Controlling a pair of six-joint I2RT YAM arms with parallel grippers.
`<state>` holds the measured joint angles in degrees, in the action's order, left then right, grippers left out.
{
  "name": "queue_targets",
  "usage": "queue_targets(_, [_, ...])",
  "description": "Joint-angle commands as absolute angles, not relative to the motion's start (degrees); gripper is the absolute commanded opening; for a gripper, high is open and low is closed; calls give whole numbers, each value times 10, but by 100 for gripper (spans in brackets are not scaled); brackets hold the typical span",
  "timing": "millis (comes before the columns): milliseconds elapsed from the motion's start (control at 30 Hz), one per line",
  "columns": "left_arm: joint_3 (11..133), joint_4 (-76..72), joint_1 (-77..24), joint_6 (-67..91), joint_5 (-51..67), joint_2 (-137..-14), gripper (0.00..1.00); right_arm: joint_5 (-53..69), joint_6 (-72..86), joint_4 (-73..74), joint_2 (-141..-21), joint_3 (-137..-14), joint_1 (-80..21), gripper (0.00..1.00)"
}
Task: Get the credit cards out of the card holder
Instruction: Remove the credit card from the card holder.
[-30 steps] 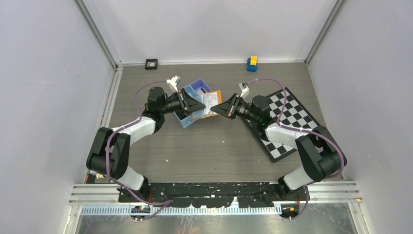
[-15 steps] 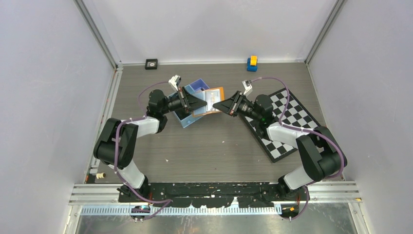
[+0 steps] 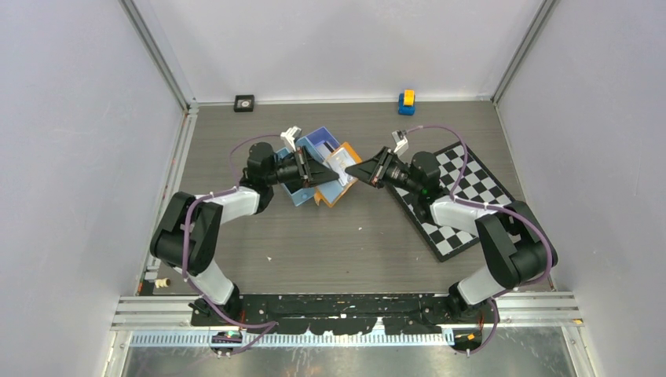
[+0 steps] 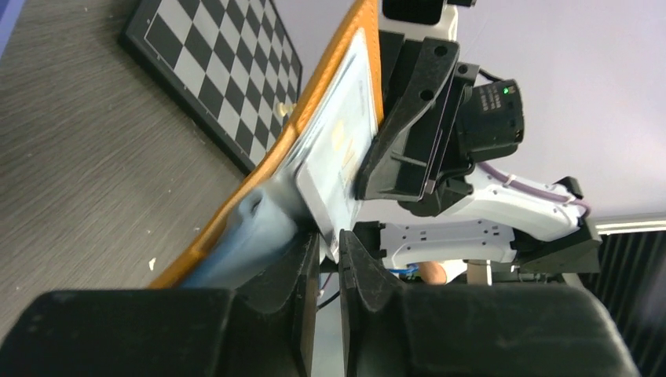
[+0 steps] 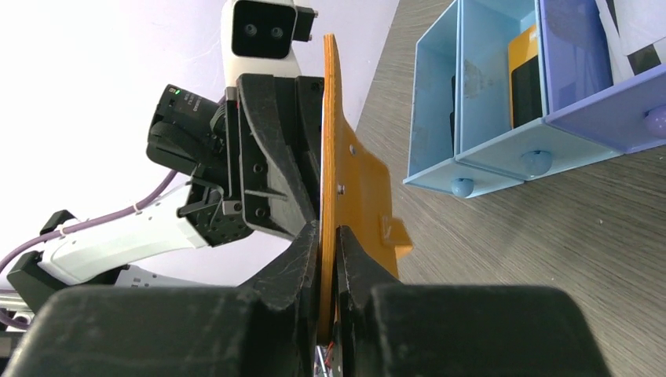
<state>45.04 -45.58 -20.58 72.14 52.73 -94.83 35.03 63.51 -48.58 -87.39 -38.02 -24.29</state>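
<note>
The orange card holder [image 3: 339,191] hangs open and nearly flat between my two grippers, above the table. My left gripper [image 3: 333,179] is shut on the corner of a pale credit card [image 4: 339,149] that lies against the holder's inner face [image 4: 310,118]. My right gripper [image 3: 352,170] is shut on the holder's orange edge [image 5: 357,188], opposite the left one. In the right wrist view my right gripper [image 5: 330,236] clamps the thin orange panel, with the left gripper's fingers [image 5: 271,157] just behind it. In the left wrist view my left gripper [image 4: 339,243] pinches the card.
A blue three-compartment tray [image 3: 312,144] stands just behind the holder, with dark and orange items inside [image 5: 526,78]. A chessboard mat [image 3: 463,196] lies to the right. A yellow-and-blue toy [image 3: 406,101] and a small black square [image 3: 244,103] sit by the back wall.
The card holder has turned a little between the grippers. The left gripper has moved right, and both grippers stay closed on it.
</note>
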Motion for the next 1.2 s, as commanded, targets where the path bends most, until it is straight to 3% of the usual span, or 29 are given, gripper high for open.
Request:
queue_targets(0, [482,-380,-241,647,560,-906,17,362,641,-516,-877,-402,-256,14])
queue_targets(267, [454,-471,-236,684,529,-904,28,362,659,-546,-891,-399,-264,14])
queue_targets(767, [400,-647,-186,788,511,-917,16,323,592,-486,-857,-396,-293,8])
queue_targets(967, [394,-649,-175,794,503,-919,23,310,565,-466,-846,-395,-306,8])
queue_targets(1167, [372,-649,-149,792,484,-908,18,295,538,-437,-835,-399,-319,8])
